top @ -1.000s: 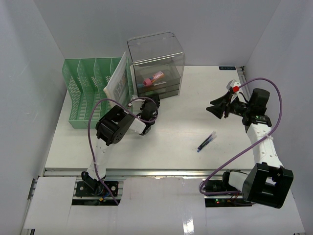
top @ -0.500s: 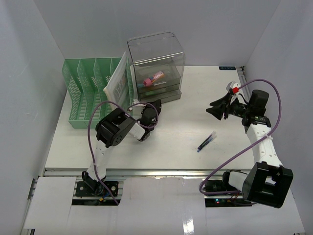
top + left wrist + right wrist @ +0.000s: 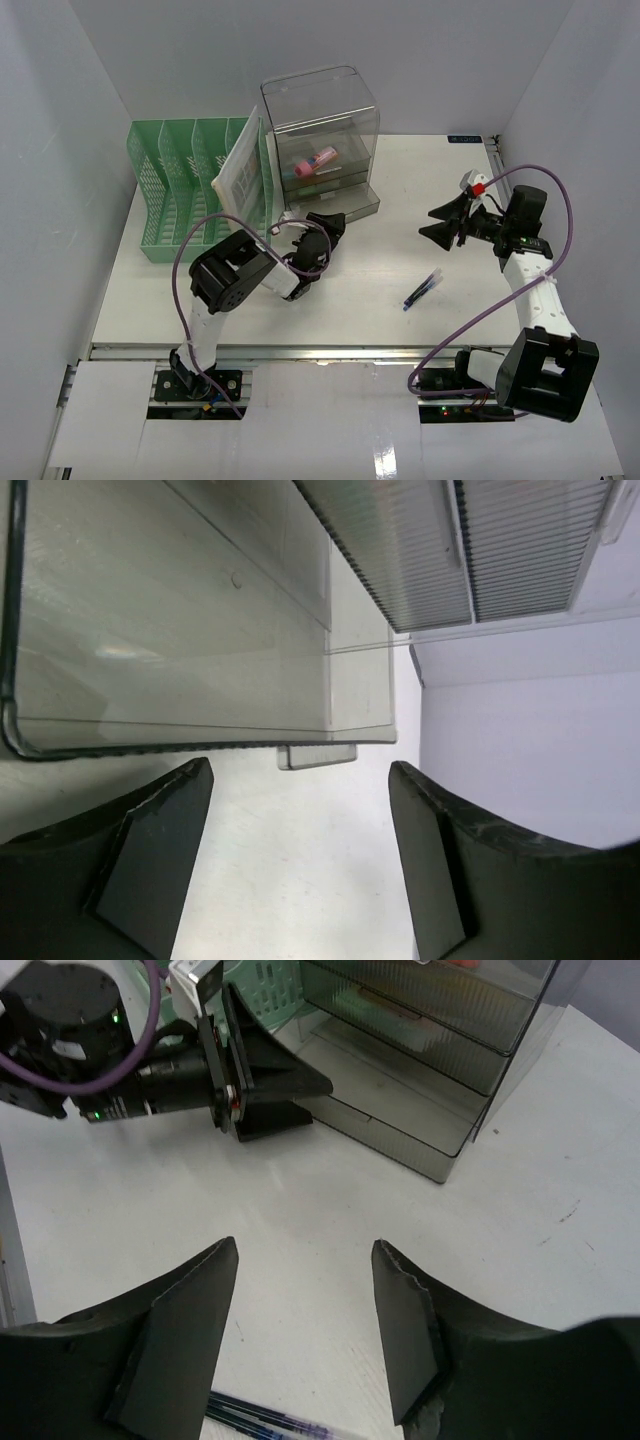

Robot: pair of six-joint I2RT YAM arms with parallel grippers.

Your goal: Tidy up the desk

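Counts: 2 arms, 2 grippers, 1 drawer box, 1 file rack, 1 white packet, 1 pink item. Pen is 1, maybe 2 lying together; can't tell.

- desk surface [image 3: 350, 310]: white, fills the middle of the top view, metal rail [image 3: 300, 352] along its near edge. Everything below sits on it.
- clear grey drawer box [image 3: 320, 110]: far centre. Bottom drawer [image 3: 352, 205] sticks out toward the arms. The pink item [image 3: 316, 159] is inside, higher up in the box.
- green mesh file rack [image 3: 170, 190]: far left, just beside the box, several slots. The white packet [image 3: 240, 170] leans in the slot nearest the box.
- left gripper [image 3: 328, 222]: low, right in front of the protruding drawer. In the wrist view the fingers are spread wide with nothing between them [image 3: 300, 870]. The drawer's front lip and its small tab lie just beyond the tips, not touching.
- right gripper [image 3: 440, 222]: right of centre, above the surface, pointing left toward the box. Fingers are wide apart and empty [image 3: 305, 1340].
- dark blue pen [image 3: 422, 290]: lies flat in the open on the near side of the right gripper, outside its fingers. It is cut off at the bottom edge of the right wrist view [image 3: 265, 1422].
- purple cable on each arm: left [image 3: 183, 262], right [image 3: 562, 200].

In the way: the left gripper and wrist block the front of the open drawer.
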